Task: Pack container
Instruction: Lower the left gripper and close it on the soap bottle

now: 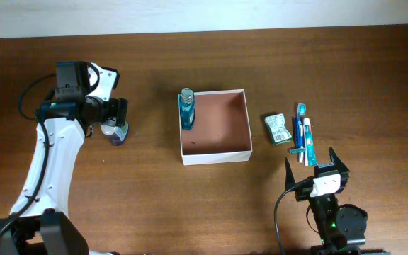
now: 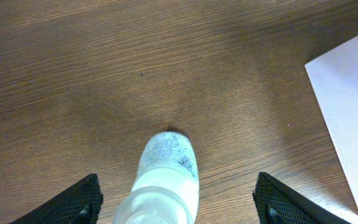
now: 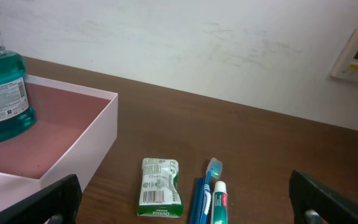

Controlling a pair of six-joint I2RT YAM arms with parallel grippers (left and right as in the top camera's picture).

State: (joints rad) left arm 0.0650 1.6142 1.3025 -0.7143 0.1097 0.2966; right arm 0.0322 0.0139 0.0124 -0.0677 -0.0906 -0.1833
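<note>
Where the right gripper [image 1: 309, 157] hovers low at the near edge of the table [image 1: 154, 205], its jaws are spread wide and grasp nothing. Just beyond its fingertips [image 3: 55, 198] lie four toiletries side by side. These are a green-and-white wrapped packet [image 3: 160, 188], a blue razor, a blue toothbrush [image 3: 210, 177] with its bristled head pointing away, and a small toothpaste tube [image 3: 220, 202] touching the brush on its right.

Farther in and to the left sits the container [image 1: 216, 153] at the middle of the table, well apart from both arms. Its white walls frame a reddish-brown floor. A bottle of teal mouthwash [image 1: 187, 110] stands upright inside it, against the left wall toward the far corner, and is the only item in the box.

Over on the left side of the table, level with the container, the left gripper [image 2: 178, 186] is released too. Its two dark fingers [image 2: 73, 202] stand on either side of a small frosted bottle [image 2: 166, 174] without touching it. The bottle rests on the bare wood. A corner of the container's white wall shows at the right edge of the left wrist view.
</note>
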